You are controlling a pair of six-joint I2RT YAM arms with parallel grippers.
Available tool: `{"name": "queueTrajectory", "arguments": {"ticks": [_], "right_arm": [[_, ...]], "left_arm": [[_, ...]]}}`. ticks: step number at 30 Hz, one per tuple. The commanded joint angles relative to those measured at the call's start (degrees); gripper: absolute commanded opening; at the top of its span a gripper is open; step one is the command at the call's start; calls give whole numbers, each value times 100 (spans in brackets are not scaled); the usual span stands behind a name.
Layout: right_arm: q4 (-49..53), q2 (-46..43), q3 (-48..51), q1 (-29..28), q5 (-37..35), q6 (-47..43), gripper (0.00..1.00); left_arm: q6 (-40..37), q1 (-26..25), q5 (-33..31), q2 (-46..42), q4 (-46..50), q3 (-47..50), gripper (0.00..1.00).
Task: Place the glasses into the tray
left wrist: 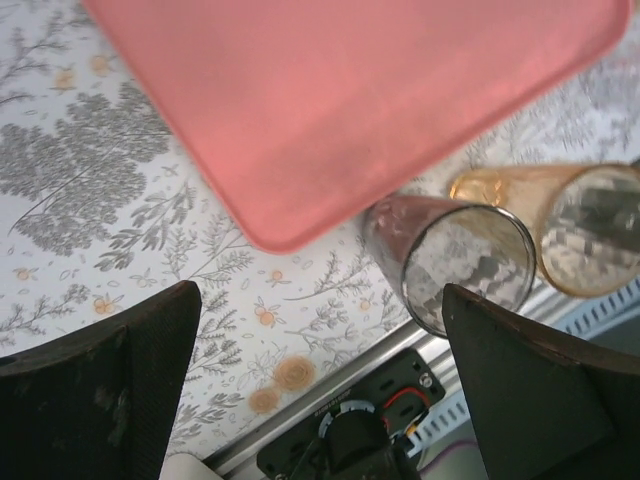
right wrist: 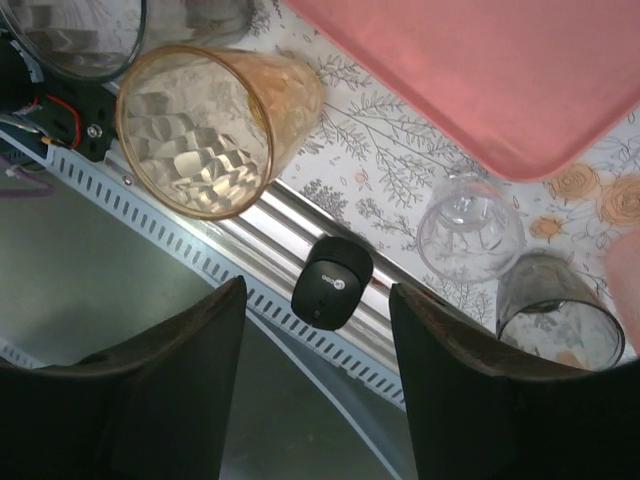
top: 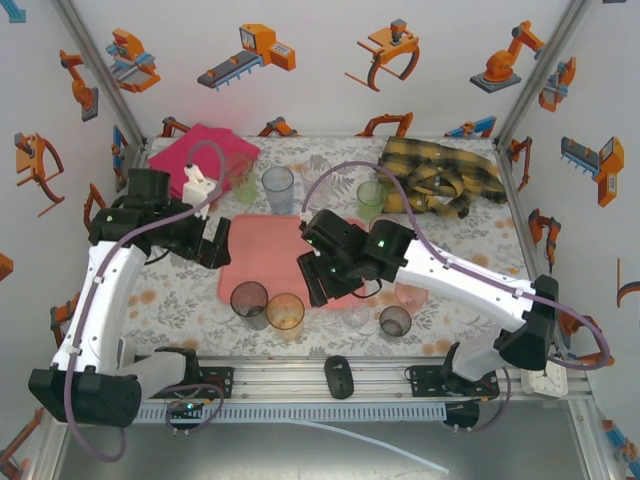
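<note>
Plainly, no glass stands in the tray [top: 265, 250] yet. Its pink floor is bare, and the left gripper hangs at its left edge, the right one over its right part.

The left end effector [left wrist: 320, 400] is released, its fingers wide with nothing between them. The tray's rounded corner lies ahead of it. A smoky glass [left wrist: 462, 262] stands upright on the counter [left wrist: 90, 170] just ahead of its right finger. An amber glass [left wrist: 585, 228] sits further right, so close to the smoky one that I cannot tell whether they touch.

The right end effector [right wrist: 315, 400] is closing but empty. The amber glass stands ahead to its left, a clear glass [right wrist: 470, 230] ahead of its right finger, and a dark glass [right wrist: 557, 312] just beyond that. A black device [right wrist: 332, 282] on the rail lies straight past the gap. It is no part of the job.

The wide spread probably suits taking a tumbler by its wall. Each of these near glasses stands mouth up beside the tray's near rim, so the carry should be short. The smoky and amber pair may be awkward, since a finger sliding between them could tip the neighbour.

A blue-grey glass [top: 278, 187] and a green glass [top: 370, 196] wait beyond the tray, well apart from both end effectors.
</note>
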State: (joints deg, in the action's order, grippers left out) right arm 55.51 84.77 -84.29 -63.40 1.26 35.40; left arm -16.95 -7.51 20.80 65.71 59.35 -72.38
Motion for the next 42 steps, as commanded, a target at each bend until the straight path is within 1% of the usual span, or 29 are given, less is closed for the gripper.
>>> {"name": "queueTrajectory", "arguments": {"ticks": [1, 5, 9, 13, 21, 27, 32, 42], "right_arm": [[-372, 38, -131, -60, -284, 239, 53], [-550, 240, -121, -78, -127, 257, 52], [-559, 486, -202, -181, -233, 239, 53], [-611, 715, -236, -220, -237, 244, 50], [-355, 1061, -375, -329, -572, 231, 42], [-331, 1229, -421, -405, -719, 256, 42], [-196, 1356, -457, -424, -993, 335, 40], [-146, 1588, -545, -477, -1107, 343, 37]], "left_arm": [[599, 268, 249, 57, -259, -232, 100], [752, 281, 245, -19, -337, -259, 100], [739, 302, 239, -62, -327, -239, 100], [754, 311, 344, -69, -293, -228, 99], [763, 329, 372, -105, -344, -162, 99], [746, 329, 364, -155, -363, -123, 99], [735, 331, 347, -241, -372, -41, 99], [677, 330, 363, -346, -374, 41, 98]]}}
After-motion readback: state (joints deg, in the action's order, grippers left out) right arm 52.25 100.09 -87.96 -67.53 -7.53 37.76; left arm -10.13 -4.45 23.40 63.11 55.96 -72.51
